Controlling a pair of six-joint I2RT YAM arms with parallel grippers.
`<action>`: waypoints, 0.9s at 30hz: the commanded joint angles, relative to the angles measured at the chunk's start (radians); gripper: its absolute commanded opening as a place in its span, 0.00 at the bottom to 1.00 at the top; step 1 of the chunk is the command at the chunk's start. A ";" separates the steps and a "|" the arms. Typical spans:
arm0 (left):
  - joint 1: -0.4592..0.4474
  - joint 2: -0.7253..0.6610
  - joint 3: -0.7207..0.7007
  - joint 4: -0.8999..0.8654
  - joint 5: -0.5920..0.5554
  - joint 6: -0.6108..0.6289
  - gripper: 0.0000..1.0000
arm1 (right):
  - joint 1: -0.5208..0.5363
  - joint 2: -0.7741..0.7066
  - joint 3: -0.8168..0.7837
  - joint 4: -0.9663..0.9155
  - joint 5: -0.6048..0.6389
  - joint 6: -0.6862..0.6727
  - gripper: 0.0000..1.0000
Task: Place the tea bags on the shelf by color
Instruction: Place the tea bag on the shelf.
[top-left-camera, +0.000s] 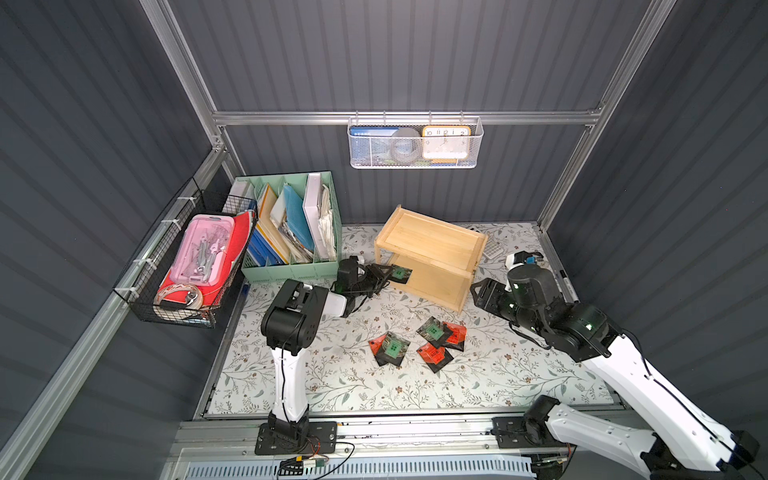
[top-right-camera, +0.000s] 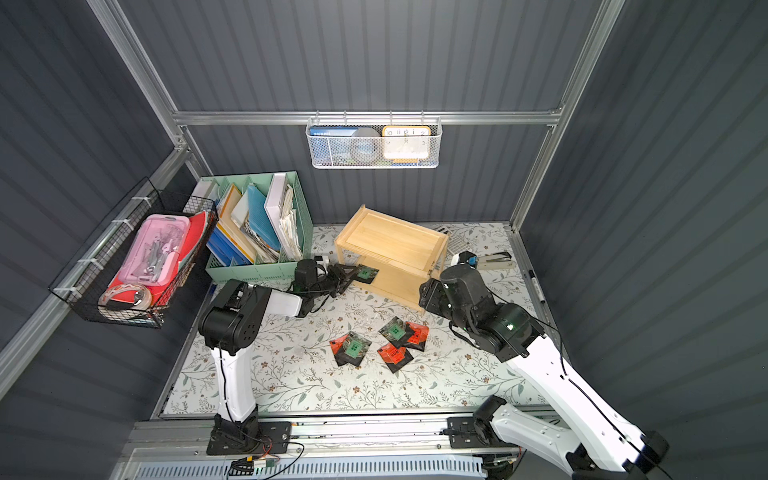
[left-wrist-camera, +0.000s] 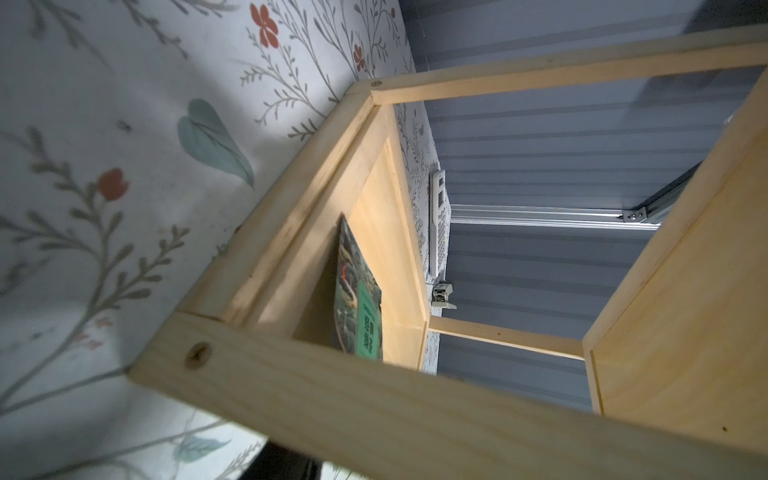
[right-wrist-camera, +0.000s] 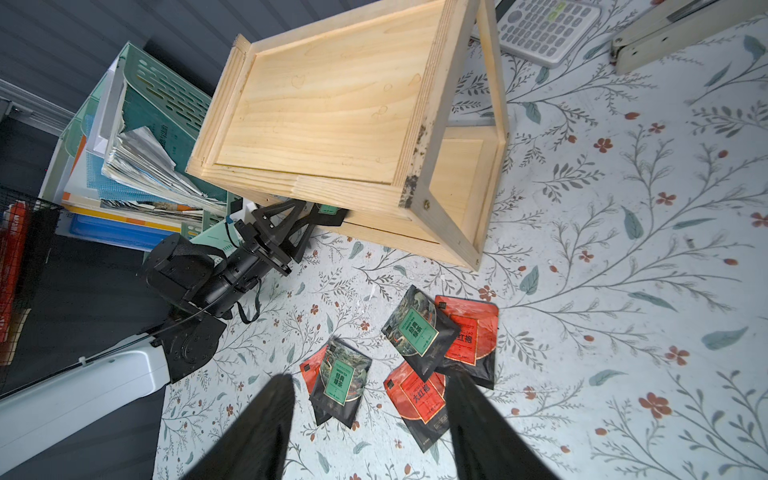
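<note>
The floral worktop (top-left-camera: 332, 386) fills the floor of the booth. At its far left stands a mint-green file organizer (top-left-camera: 291, 270) packed with folders and papers. Just right of it is the shelf (top-left-camera: 432, 241), a light wooden two-tier rack set at an angle, with its open front facing the near left. The left arm reaches from the near left toward the left end of that front. The left fingers (top-left-camera: 380, 273) sit right at the lower tier, and from these views I cannot tell whether they pinch the bag there or stand clear of it. The right arm comes in from the near right. In its wrist view the right fingers (right-wrist-camera: 266, 419) are spread wide, hanging above the worktop with nothing between them. A calculator (right-wrist-camera: 544, 29) lies beyond the shelf on the far right. Five tea bags lie loose on the worktop, near of the shelf and about midway between the arms. A green-label bag (top-left-camera: 392, 348) rests on top of a red one (top-left-camera: 376, 344), and right of that pair another green bag (top-left-camera: 432, 330) overlaps two red bags (top-left-camera: 455, 336) (top-left-camera: 434, 356). The sixth tea bag (left-wrist-camera: 359, 299), green-labelled, sits tilted in the lower tier against the front rim at its left end.
</note>
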 joint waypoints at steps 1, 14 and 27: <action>-0.004 -0.046 0.019 -0.032 -0.017 0.027 0.50 | -0.003 -0.010 0.005 -0.007 -0.003 0.003 0.64; 0.009 -0.103 0.007 -0.179 -0.079 0.059 0.56 | -0.004 -0.023 -0.002 -0.009 -0.007 0.006 0.63; 0.018 -0.130 0.029 -0.359 -0.130 0.106 0.61 | -0.003 -0.044 -0.014 -0.014 -0.007 0.014 0.63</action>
